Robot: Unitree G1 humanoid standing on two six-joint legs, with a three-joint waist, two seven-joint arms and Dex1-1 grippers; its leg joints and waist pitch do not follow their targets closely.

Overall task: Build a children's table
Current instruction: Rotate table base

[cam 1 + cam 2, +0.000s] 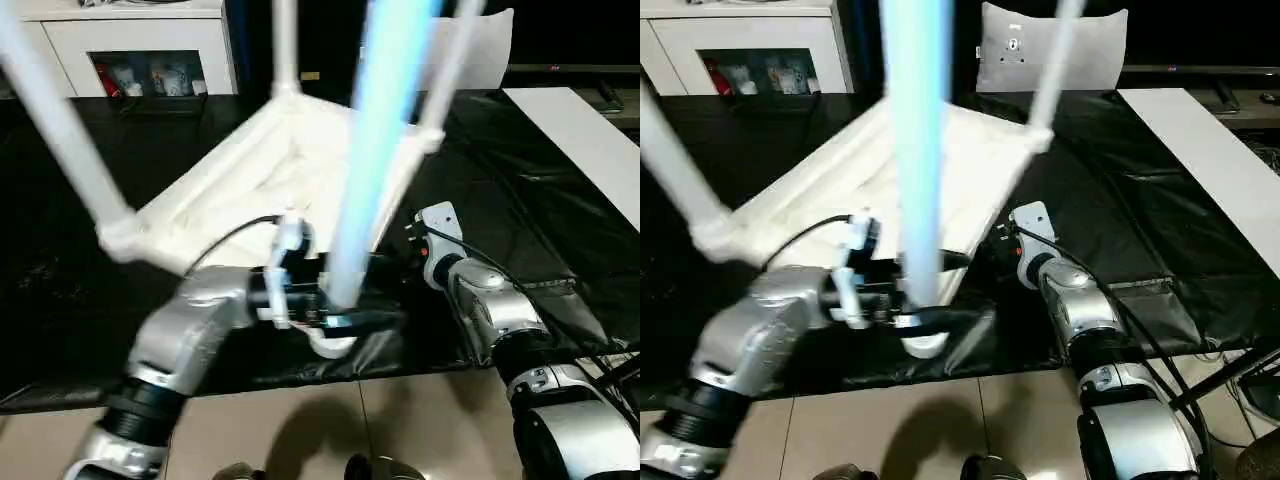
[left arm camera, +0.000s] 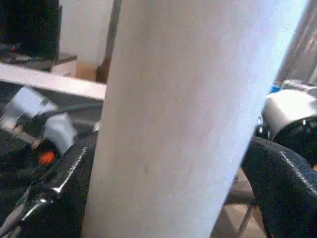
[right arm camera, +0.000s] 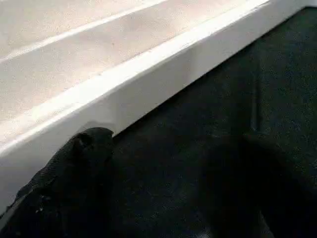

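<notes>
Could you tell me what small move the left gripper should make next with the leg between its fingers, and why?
Probably turn the table by the white tapered plastic leg already in its corner socket: the left gripper has its open fingers around it at the near corner of the upturned white ribbed tabletop, where all four legs already stand.

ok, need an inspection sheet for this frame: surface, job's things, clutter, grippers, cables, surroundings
Surface: black sheet spread over a work table, beige tiles at the near edge.
Job's things: white table top lying underside up on the sheet; three legs stand in its corner sockets; a fourth leg stands in the near corner's socket.
Clutter: nothing seen.
Grippers: left gripper, jaws open around the fourth leg near its lower end; right gripper low beside the table top's rim, jaw state cannot be told.
Cables: black cable along the left forearm; more cables on the right forearm.
Surroundings: white cabinet with glass doors at the back left; flat white board on the right.
</notes>
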